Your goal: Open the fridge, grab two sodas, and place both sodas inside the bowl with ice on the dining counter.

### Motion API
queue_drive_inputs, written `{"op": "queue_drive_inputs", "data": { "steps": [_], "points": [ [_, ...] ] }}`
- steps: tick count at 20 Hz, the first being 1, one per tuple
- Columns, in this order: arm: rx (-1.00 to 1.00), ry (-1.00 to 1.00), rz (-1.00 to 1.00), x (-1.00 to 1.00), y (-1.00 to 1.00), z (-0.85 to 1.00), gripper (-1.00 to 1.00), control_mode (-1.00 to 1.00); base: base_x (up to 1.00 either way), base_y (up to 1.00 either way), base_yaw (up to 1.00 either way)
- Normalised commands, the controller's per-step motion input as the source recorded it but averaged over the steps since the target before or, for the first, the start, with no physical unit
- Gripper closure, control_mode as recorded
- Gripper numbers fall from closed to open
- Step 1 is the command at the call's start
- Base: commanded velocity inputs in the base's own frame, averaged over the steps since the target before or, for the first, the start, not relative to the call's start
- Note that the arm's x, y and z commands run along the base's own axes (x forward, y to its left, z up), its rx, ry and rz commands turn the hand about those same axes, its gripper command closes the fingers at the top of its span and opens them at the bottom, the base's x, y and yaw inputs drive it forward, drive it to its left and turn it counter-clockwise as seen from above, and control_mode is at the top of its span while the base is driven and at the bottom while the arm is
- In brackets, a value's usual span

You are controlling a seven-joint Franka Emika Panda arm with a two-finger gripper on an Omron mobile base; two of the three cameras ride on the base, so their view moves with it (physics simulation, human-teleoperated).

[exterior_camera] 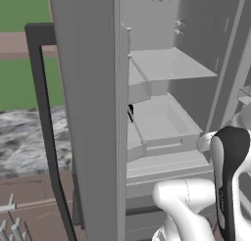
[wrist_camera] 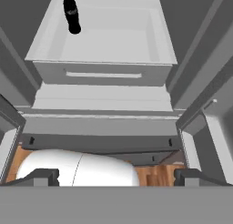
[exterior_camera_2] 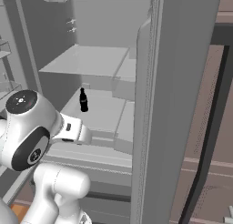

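fridge [exterior_camera_2: 182, 82] - doors open | soda [wrist_camera: 71, 13] upright - lower shelf [wrist_camera: 113, 41]

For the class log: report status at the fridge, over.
Gripper open, fingers empty. Fridge doors open; one soda upright in the left of the drawer tray. Nothing blocking the soda.
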Motion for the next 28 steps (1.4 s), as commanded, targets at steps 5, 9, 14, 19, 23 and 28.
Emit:
{"op": "queue_drive_inputs", "data": {
  "steps": [5, 9, 14, 19, 23, 28],
  "points": [
    [0.0, 0.0, 0.0, 0.0, 0.0, 0.0, -1.0, 1.0, 0.66, 0.11, 0.0],
    [0.0, 0.0, 0.0, 0.0, 0.0, 0.0, -1.0, 1.0, 0.73, 0.08, 0.0],
    [0.0, -0.11, 0.04, 0.09, 0.01, -0.1, -1.0, -1.0, 0.4, 0.01, 0.01],
    [0.02, -0.36, 0.18, 0.15, 0.02, -0.38, -1.0, -1.0, 0.0, 0.0, 0.0],
    [0.02, -0.26, 0.17, 0.39, 0.14, -0.39, -1.0, -1.0, 0.0, 0.0, 0.0],
    [0.0, -0.16, 0.12, 0.43, 0.34, -0.37, -1.0, -1.0, 0.0, 0.0, 0.0]
  ]
}}
